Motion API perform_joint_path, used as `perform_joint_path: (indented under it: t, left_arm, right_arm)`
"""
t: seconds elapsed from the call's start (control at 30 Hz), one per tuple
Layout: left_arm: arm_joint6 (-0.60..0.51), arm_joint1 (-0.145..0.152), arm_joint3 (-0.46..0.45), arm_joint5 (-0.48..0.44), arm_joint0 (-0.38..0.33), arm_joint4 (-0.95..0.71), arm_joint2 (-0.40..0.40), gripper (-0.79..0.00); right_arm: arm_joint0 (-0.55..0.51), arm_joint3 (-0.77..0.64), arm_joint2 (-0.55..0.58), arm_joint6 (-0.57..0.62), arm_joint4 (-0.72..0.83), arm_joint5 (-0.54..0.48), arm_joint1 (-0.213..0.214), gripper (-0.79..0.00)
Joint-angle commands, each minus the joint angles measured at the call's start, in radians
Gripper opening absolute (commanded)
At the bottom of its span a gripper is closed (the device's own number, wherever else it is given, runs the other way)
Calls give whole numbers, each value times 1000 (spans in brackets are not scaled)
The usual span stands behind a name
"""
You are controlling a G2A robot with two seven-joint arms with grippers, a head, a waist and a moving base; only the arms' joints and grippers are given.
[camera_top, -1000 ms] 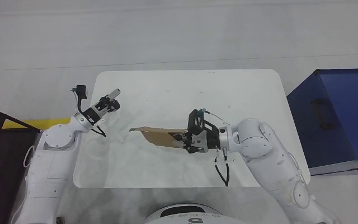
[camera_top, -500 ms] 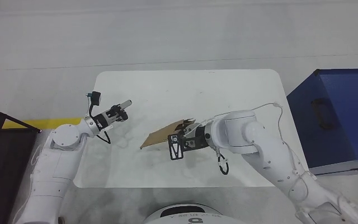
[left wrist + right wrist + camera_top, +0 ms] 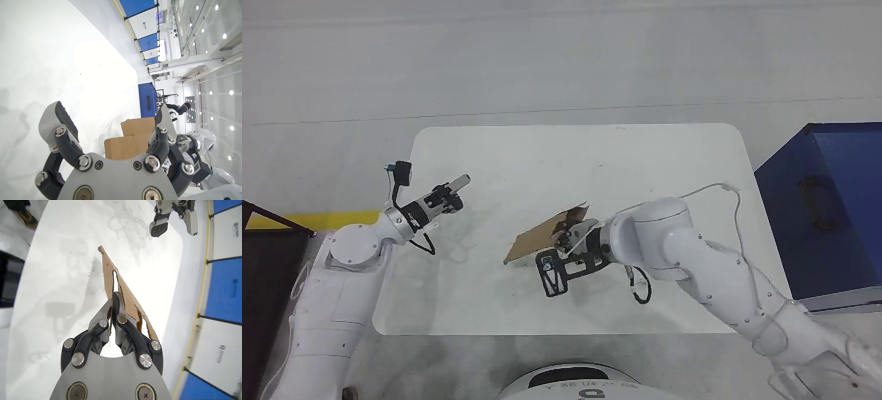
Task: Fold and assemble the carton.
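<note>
My right gripper [image 3: 114,300] is shut down to a thin gap, pinching one edge of the flattened carton [image 3: 108,275]. The hold sits right beside a place where the cardboard is cut and ragged. The carton stands out from the gripper on its edge, tilted, over the middle of the counter [image 3: 642,170]. I cannot tell whether its far corner touches the surface.

My worry starts at that pinch. It is a small bite on one edge, so I judge the sheet could swing around it or slide out if anything pushes on the free end. Because the cardboard next to the pads is already cut, a hard twist could crease or tear it there instead of folding along a score.

My left gripper [image 3: 111,108] is spread wide with nothing in it. It sits well apart from the carton, toward the left side of the counter, with the cardboard in front of it. If it comes in and meets the flat face rather than an edge, I expect it to shove the whole carton against my right-hand hold, not open it. The layers lie close together, so it could also clamp both walls at once, and the carton would stay flat.
</note>
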Motion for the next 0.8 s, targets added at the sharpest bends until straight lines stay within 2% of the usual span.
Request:
perform_joint_path:
  t: [0.0,0.3,0.33,0.53,0.77]
  left_arm:
    - [-2,-2,-8,3,-11,7,14,0]
    - [14,-7,-40,4,-43,-15,37,0]
    - [14,-8,-47,4,-43,-17,39,0]
    - [53,-10,-92,17,-33,-39,35,0]
    - [53,-10,-92,17,-33,-39,35,0]
  right_arm:
    - [107,-16,-100,3,-73,-7,9,-785]
    - [691,58,-554,3,85,-7,35,-785]
    - [726,78,-558,3,99,-7,36,-785]
    - [729,97,-558,3,118,-7,35,-785]
    - [729,97,-558,3,118,-7,35,-785]
